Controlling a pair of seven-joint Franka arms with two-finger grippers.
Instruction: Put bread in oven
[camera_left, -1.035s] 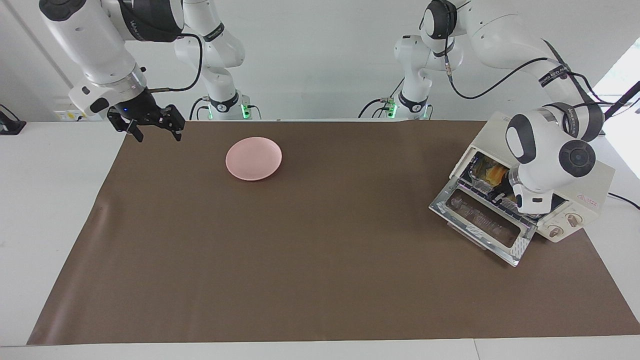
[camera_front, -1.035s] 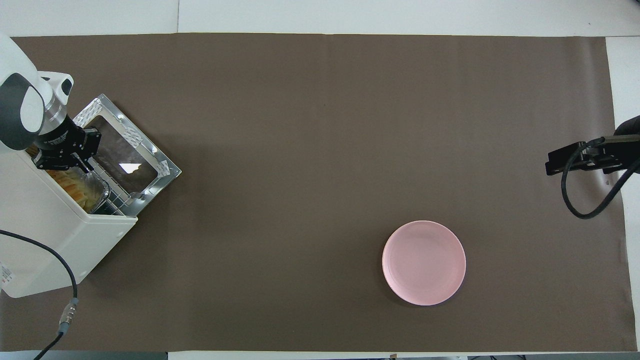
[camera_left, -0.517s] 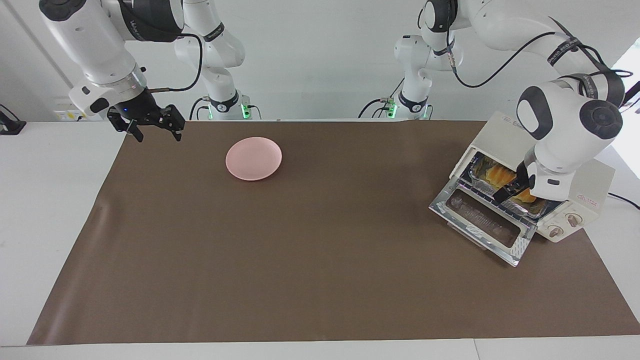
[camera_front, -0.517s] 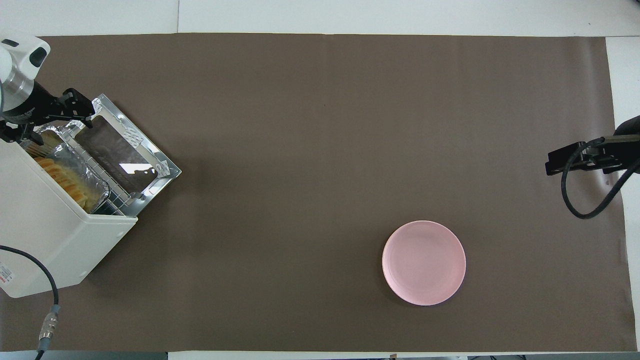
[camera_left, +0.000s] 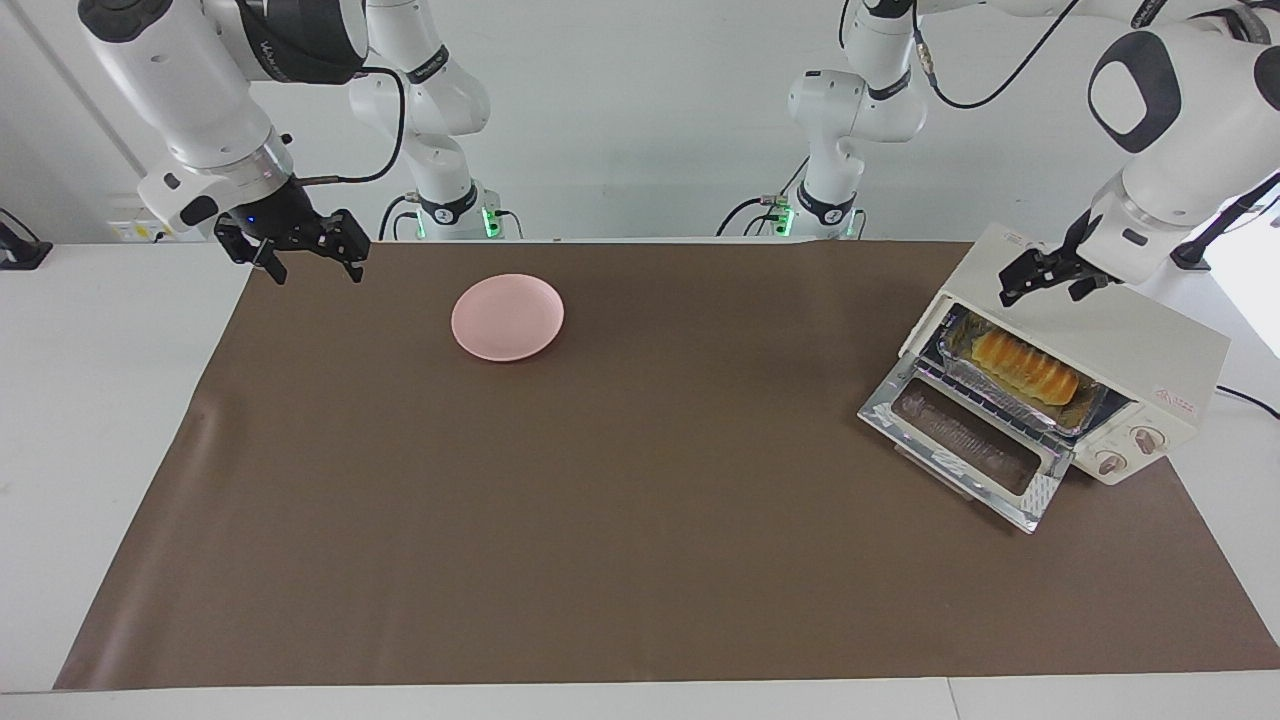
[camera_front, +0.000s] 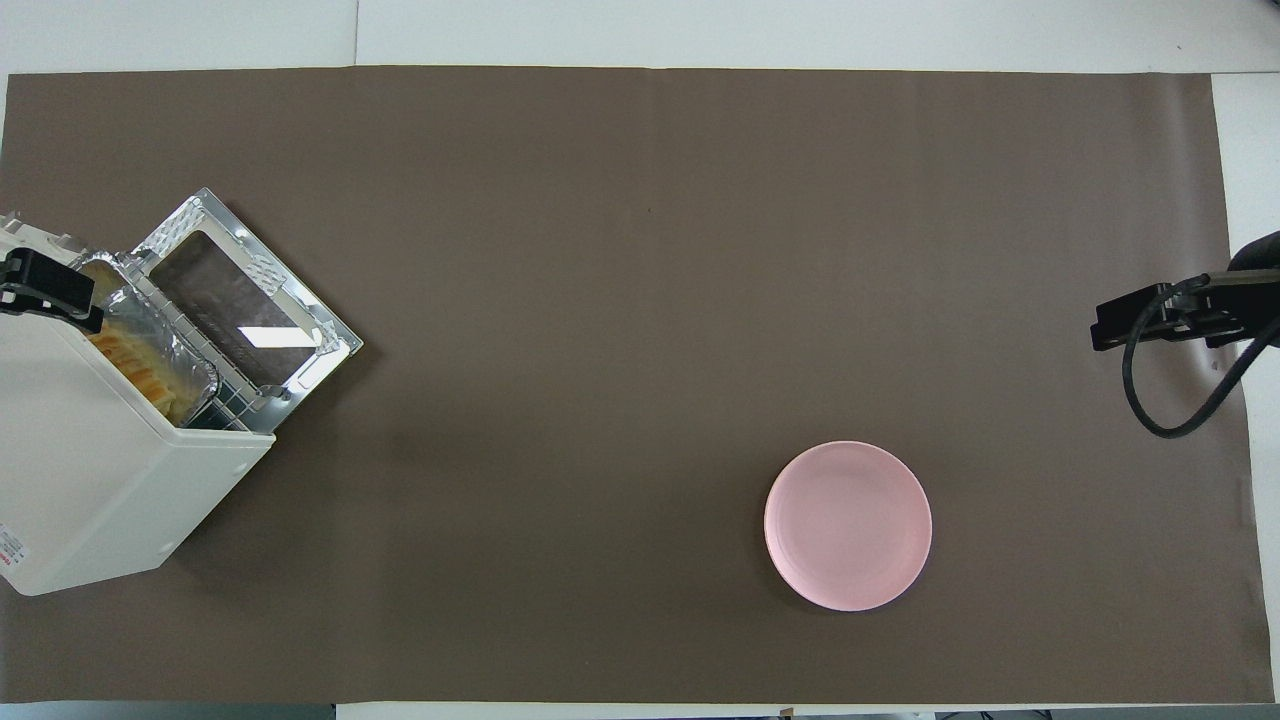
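Ridged golden bread (camera_left: 1025, 366) in crinkled foil tray (camera_left: 960, 352), inside boxy oven (camera_left: 1120, 350).

Oven (camera_left: 1075, 370) at left arm's end of counter (camera_left: 60, 400), door (camera_left: 965, 455) dropped open. Bread (camera_left: 1025, 366) in foil tray (camera_left: 960, 352) inside oven. Plate (camera_left: 507, 317) toward right arm's end, well apart from oven.
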